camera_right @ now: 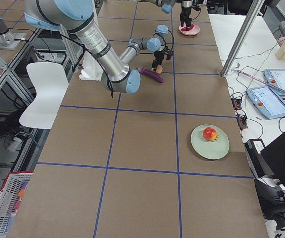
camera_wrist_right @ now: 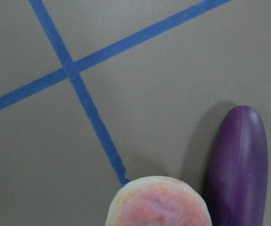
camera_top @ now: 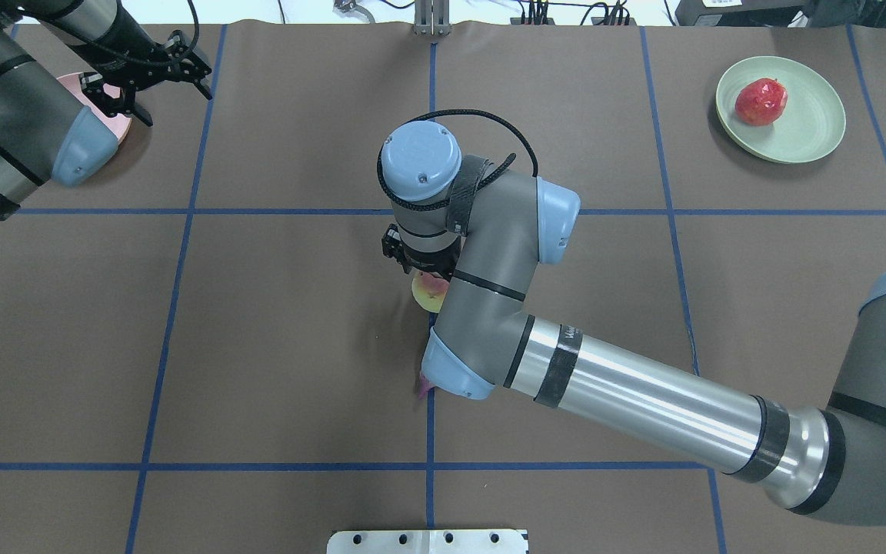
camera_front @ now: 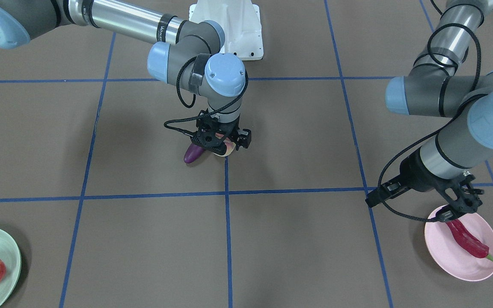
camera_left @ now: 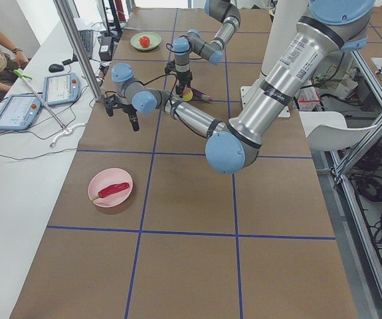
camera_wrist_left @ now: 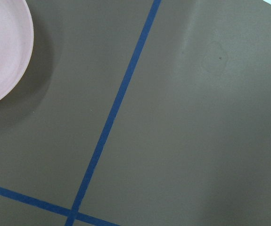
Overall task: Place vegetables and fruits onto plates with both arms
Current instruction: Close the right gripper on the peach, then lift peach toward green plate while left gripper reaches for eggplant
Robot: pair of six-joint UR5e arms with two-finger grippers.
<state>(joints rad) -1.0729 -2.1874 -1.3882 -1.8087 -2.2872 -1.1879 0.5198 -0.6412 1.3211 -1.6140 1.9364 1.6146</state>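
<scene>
My right gripper [camera_front: 224,144] is down over the pink-yellow peach [camera_front: 226,149] at the table's middle, its jaws on either side of it. I cannot tell if they press on it. The peach [camera_wrist_right: 158,202] fills the bottom of the right wrist view. The purple eggplant [camera_front: 193,153] lies on the table right beside it [camera_wrist_right: 241,165]. The red chili [camera_front: 467,238] lies on the pink plate [camera_front: 447,256]. My left gripper [camera_top: 170,86] is open and empty, raised above that plate's inner edge. The pomegranate [camera_top: 760,101] rests on the mint green plate [camera_top: 812,127].
The brown table carries blue tape lines [camera_front: 227,192] in a grid. The white pedestal [camera_front: 236,30] stands at the robot's side of the table. The right arm's elbow [camera_top: 489,269] hangs over most of the eggplant in the overhead view. Operators' tablets [camera_left: 18,109] lie on a side desk.
</scene>
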